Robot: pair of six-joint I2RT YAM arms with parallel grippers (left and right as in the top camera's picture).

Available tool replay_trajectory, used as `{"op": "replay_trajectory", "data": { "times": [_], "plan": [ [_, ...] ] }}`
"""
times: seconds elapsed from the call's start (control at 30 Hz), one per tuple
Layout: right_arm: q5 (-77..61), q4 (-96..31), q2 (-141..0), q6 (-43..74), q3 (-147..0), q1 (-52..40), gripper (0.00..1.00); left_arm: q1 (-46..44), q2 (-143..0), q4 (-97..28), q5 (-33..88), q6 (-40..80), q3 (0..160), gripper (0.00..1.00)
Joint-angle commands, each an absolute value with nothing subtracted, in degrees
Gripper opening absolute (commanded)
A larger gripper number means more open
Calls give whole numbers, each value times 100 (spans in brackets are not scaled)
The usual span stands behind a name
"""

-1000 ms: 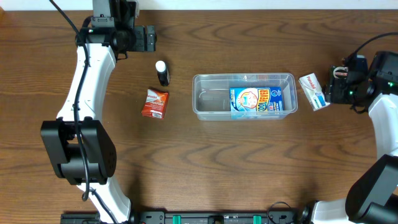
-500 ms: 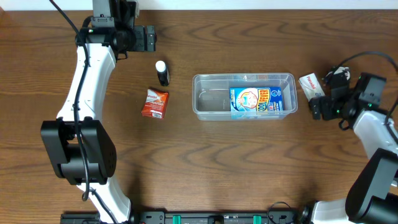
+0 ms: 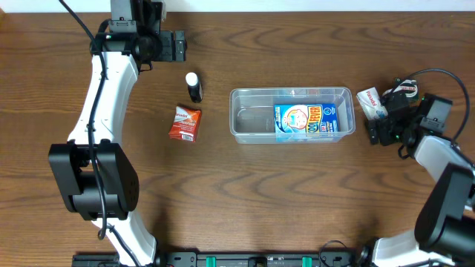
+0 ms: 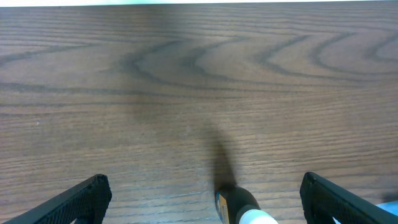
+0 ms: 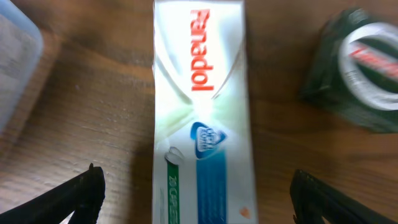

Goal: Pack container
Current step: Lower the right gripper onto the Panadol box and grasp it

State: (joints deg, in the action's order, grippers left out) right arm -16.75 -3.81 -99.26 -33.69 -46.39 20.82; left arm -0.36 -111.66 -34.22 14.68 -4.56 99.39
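Clear container (image 3: 249,119) near Panadol box (image 3: 370,102)

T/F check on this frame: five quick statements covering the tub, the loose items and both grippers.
1. The blue carton box lies inside the clear rectangular plastic tub. True.
2. The white Panadol box is in the tub too. False: it lies on the wooden table, beyond the tub's right end.
3. The right gripper is shut on the Panadol box. False: its fingers stand open on either side of the box.
4. The red-orange packet lies on the table left of the tub. True.
5. The left gripper holds the black bottle with white cap. False: it is open and empty, and the bottle is on the table.
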Motion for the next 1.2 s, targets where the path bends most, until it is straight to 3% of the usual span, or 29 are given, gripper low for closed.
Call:
{"op": "replay_trajectory", "data": {
  "times": [0.0,0.1,0.23,0.57,1.0,1.17],
  "plan": [
    [-1850,-250,-10167,-3345,-4598,2093,94,5,-11209,-3417,1494,-491,9863,98],
    [-1850,-187,-10224,-3345,-4598,2093,94,5,-11209,-3417,1496,-491,9863,98],
    [-1848,-106,-10224,-3280,-4602,2093,81,5,-11209,-3417,1496,-491,9863,98],
    [-1824,-71,-10221,-3065,-4650,2095,61,5,-11209,-3417,1494,-491,9863,98],
    [-1802,-58,-10202,-2952,-4652,2099,52,5,-11209,-3417,1494,-491,9863,98],
    [-1813,-71,-9933,-2764,-4705,2099,57,5,-11209,-3417,1496,-491,9863,98]
  ]
}}
